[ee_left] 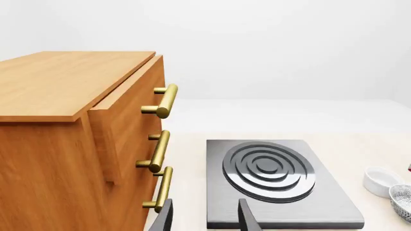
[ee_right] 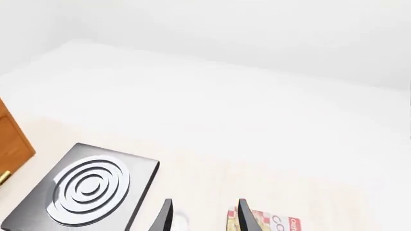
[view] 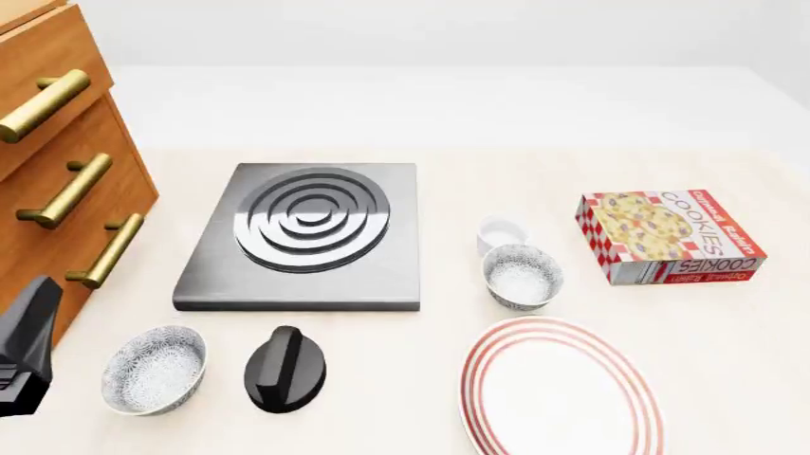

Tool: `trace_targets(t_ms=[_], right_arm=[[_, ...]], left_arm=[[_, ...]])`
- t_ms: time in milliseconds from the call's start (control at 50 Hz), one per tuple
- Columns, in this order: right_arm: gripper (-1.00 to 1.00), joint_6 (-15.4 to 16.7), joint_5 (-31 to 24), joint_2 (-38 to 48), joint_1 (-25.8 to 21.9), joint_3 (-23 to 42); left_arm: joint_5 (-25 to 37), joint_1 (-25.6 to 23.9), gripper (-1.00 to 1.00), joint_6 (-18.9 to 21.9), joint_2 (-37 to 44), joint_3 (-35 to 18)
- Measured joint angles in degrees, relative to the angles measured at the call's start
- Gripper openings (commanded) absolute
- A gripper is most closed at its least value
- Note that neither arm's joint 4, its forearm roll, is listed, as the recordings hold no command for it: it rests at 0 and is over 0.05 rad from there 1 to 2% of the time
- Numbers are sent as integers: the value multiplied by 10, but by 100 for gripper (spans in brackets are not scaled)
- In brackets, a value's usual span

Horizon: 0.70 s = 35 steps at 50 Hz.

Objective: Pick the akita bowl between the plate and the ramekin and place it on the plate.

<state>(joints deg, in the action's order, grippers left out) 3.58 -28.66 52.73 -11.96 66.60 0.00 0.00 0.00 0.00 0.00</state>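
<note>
Akita bowl (view: 522, 276) sits upright on bench (view: 708, 332), between ramekin (view: 502, 233) just behind it & plate (view: 561, 390) near front edge; bowl nearly touching ramekin, apart from plate. Look-alike bowl (view: 155, 369) front-left, beside black knob (view: 285, 369). Hob (view: 307, 237) centre, cookie box (view: 669, 237) right, wooden drawers (view: 51, 161) left. Left tool (ee_left: 204, 216) open, holding nothing, aimed over hob. Right tool (ee_right: 203, 215) open, empty, high above bench.

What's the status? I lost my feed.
Left gripper and right gripper open, empty. Akita bowl untouched between ramekin and plate. Nothing in the way.
</note>
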Motion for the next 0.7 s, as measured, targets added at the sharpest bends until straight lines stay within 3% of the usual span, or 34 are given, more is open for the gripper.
trace_targets(t_ms=[120, 340, 700], right_arm=[[100, 8, -27, 46, 5, 38], [100, -13, -77, 141, -8, 89], [100, -34, -124, 228, -16, 92]], left_arm=[[0, 0, 100, 0, 0, 0], [0, 0, 100, 0, 0, 0], [0, 0, 100, 0, 0, 0]])
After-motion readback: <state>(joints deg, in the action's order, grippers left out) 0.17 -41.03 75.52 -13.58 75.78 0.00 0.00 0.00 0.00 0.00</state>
